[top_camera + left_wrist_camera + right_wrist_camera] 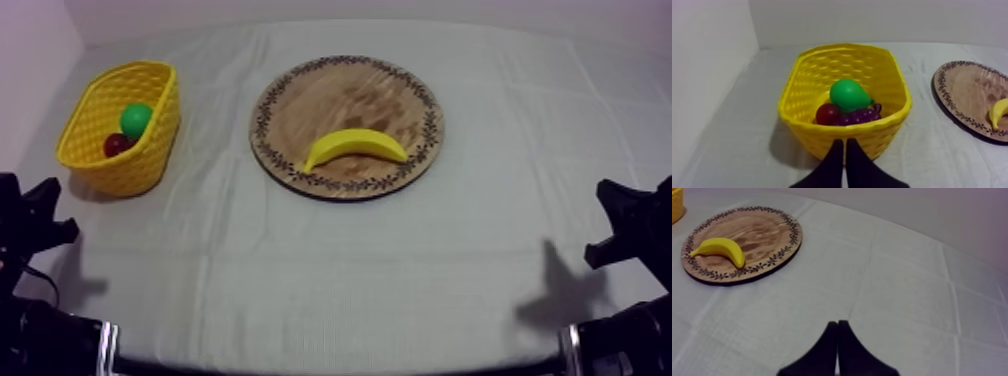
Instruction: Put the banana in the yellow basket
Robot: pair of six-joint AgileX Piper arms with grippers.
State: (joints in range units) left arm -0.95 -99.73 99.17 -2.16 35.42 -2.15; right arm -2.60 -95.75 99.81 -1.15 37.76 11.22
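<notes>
A yellow banana (355,146) lies on the near part of the round wooden board (330,95) in the middle of the table. The yellow basket (95,165) stands at the left. My left gripper (45,215) is held above the table at the left edge, shut, with its wedge of fingers (844,150) just short of the basket (892,75). At the right edge my right gripper (615,225) is also shut, its fingers (837,333) over bare cloth, well away from the banana (720,249) and board (767,233).
Inside the basket lie a green pear (848,94), a small red fruit (827,113) and a bunch of purple grapes (862,116). The grey-white cloth (350,270) spreads between the board and both grippers. A wall stands close to the left of the basket.
</notes>
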